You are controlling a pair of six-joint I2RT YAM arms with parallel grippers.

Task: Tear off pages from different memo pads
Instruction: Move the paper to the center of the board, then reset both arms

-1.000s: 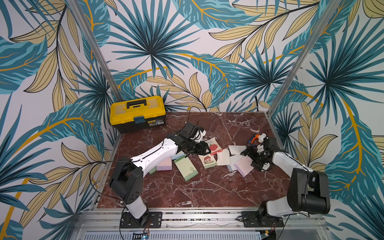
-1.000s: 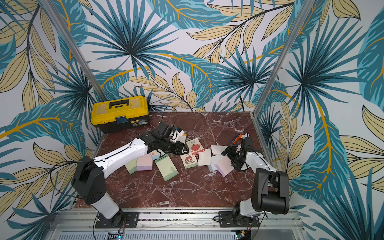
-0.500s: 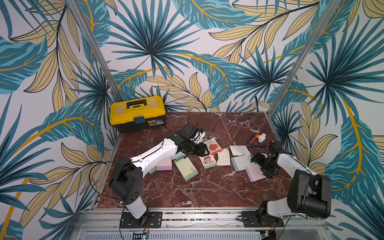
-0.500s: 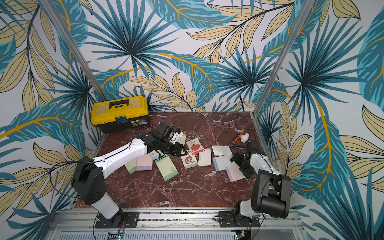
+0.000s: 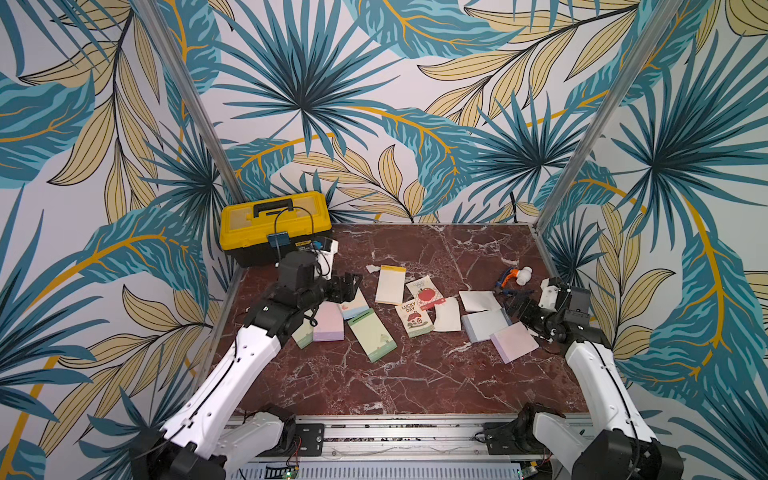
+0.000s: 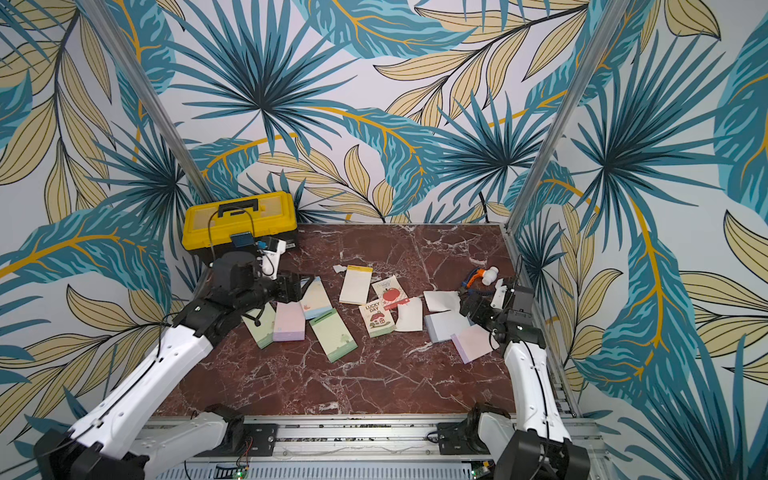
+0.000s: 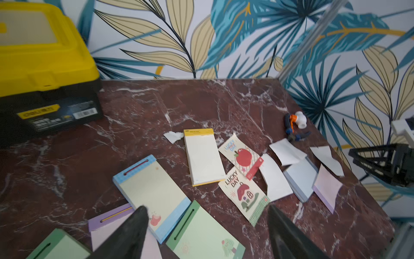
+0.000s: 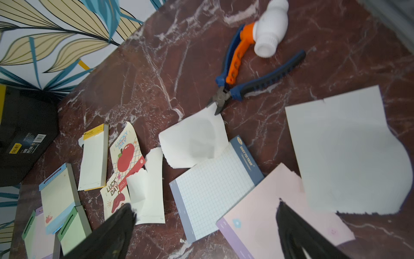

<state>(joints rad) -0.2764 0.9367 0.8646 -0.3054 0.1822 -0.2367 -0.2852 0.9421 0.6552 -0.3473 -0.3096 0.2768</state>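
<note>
Top view: memo pads (image 5: 371,336) and loose pages (image 5: 446,314) lie scattered across the bench (image 5: 415,382). Left wrist: left fingers (image 7: 134,231) spread wide, empty, over the blue pad (image 7: 152,188); its binding is best pinned flat. Right wrist: right fingers (image 8: 116,228) wide, empty, above the pale pink pad (image 8: 257,213); one sheet only should be peeled.

Cropped, covered and blurred

Cut by the frame edge in the left wrist view: yellow toolbox (image 7: 44,56), small green pad (image 7: 58,246), long green pad (image 7: 201,237) and both left fingers (image 7: 132,233); lilac pad (image 7: 96,224) partly beneath the blue-edged pad (image 7: 152,190) and behind one finger; toolbox label print too blurred to read. In both top views, small green pad partly under the left arm (image 5: 249,349); drawings on the pads there too small to make out. In the right wrist view, white bottle (image 8: 271,24) and pale pink pad (image 8: 257,208) cropped, right fingers (image 8: 112,233) cropped and out of focus, large white page (image 8: 347,152) blurred.
</note>
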